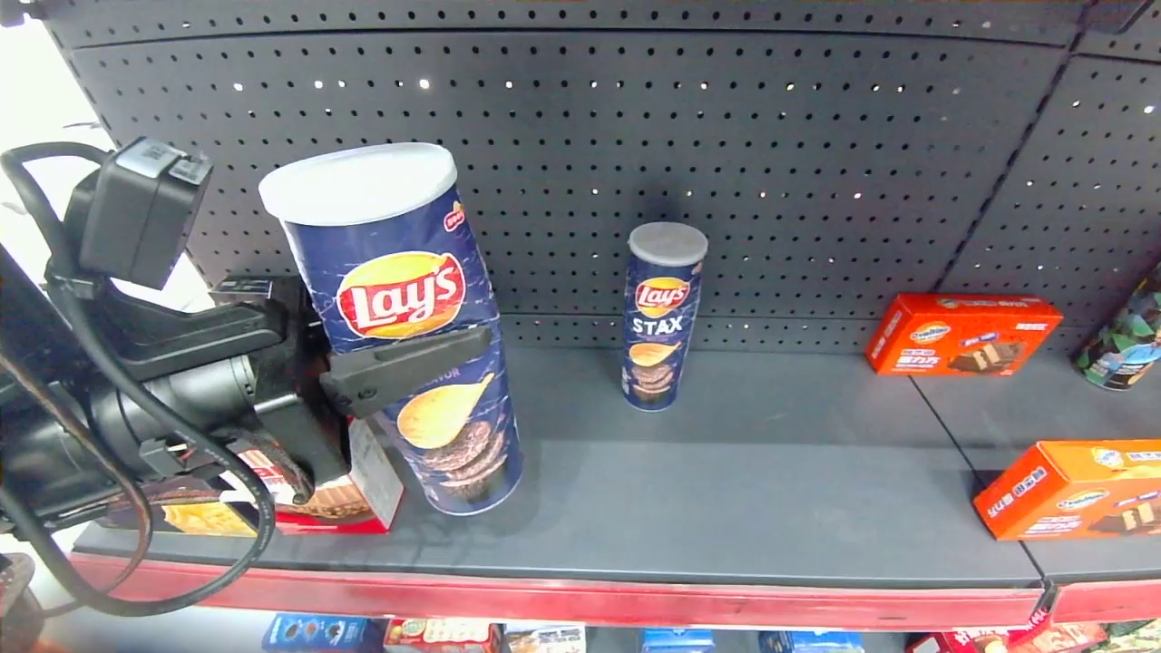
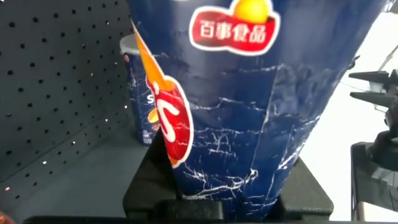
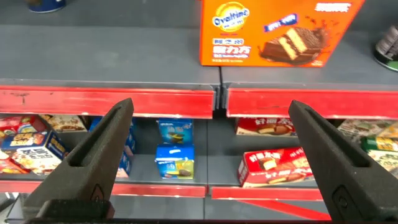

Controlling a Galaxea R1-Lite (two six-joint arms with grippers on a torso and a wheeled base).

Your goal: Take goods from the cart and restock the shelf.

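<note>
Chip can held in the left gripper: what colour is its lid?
White lid on the dark blue chip can; shows best in the head view.

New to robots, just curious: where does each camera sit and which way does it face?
Head: on the head, looking forward-down at the shelf; left gripper grips the chip can.
Left wrist: behind that gripper, close on the chip can; gripper base shows.
Right wrist: behind the open right gripper, facing the shelf fronts.
Shared: head and right wrist both see the front orange box.

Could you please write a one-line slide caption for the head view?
Left gripper holds a tilted chip can at the front of the shelf, a second can standing upright farther back.
</note>
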